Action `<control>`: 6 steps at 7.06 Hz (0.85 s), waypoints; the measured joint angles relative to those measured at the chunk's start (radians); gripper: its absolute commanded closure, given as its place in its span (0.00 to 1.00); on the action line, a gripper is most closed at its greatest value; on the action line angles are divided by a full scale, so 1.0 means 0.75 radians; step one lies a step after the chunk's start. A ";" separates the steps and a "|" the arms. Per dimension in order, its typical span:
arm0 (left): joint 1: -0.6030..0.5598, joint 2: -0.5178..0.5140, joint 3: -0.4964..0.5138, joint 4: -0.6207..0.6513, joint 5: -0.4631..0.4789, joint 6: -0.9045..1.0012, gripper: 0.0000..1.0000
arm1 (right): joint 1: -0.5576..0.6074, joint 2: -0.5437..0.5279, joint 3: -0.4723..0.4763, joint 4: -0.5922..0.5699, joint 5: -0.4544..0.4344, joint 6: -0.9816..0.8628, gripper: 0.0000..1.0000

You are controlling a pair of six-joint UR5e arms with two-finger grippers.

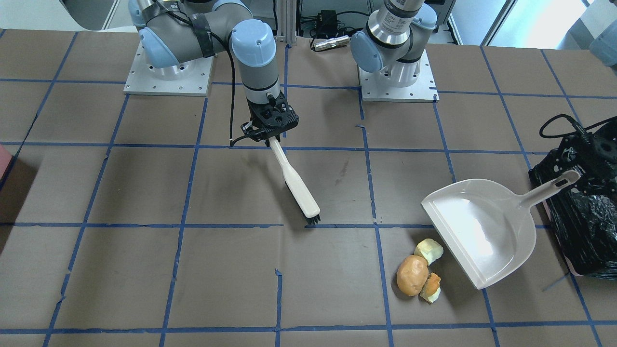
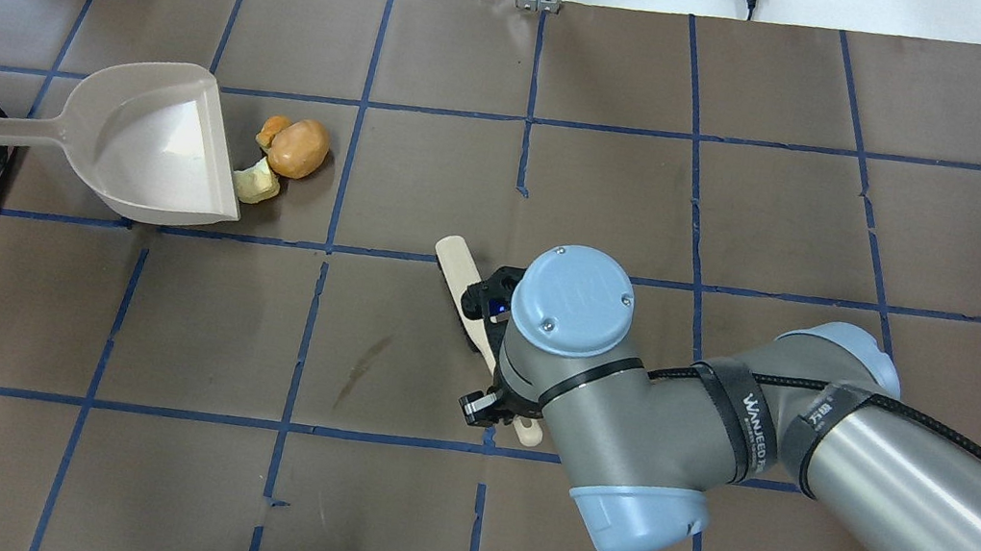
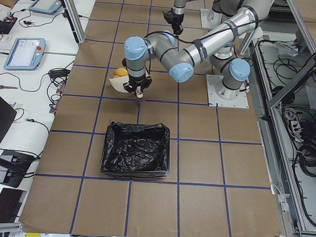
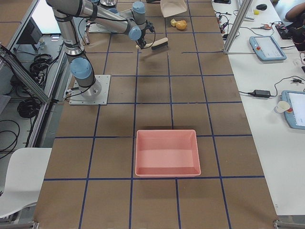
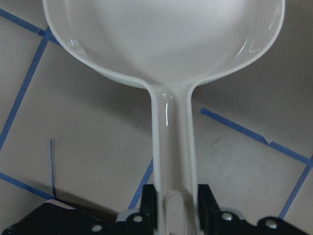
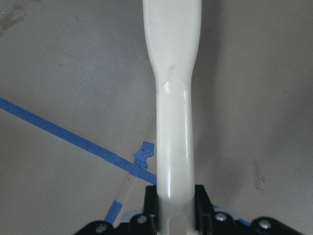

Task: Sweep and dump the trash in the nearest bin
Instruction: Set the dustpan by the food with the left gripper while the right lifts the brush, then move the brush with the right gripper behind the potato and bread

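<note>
Golden-brown bun and two pale bread chunks lie bunched together on the table, right at the dustpan lip — its 8 o'clock in the front-facing view. Left gripper clamps the dustpan handle; the black-bagged bin sits at the pan's 3 o'clock. Right gripper pinches the brush handle, bristles down at the bun's 10 o'clock — well apart.
</note>
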 measured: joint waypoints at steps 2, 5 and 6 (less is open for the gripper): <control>0.037 -0.066 0.024 0.007 0.002 0.147 0.94 | 0.000 -0.003 -0.057 0.016 -0.023 0.134 1.00; 0.067 -0.150 0.103 0.018 0.018 0.232 0.94 | 0.006 0.026 -0.226 0.127 -0.024 0.581 1.00; 0.066 -0.194 0.127 0.026 0.018 0.238 0.94 | 0.017 0.040 -0.299 0.204 -0.024 0.729 1.00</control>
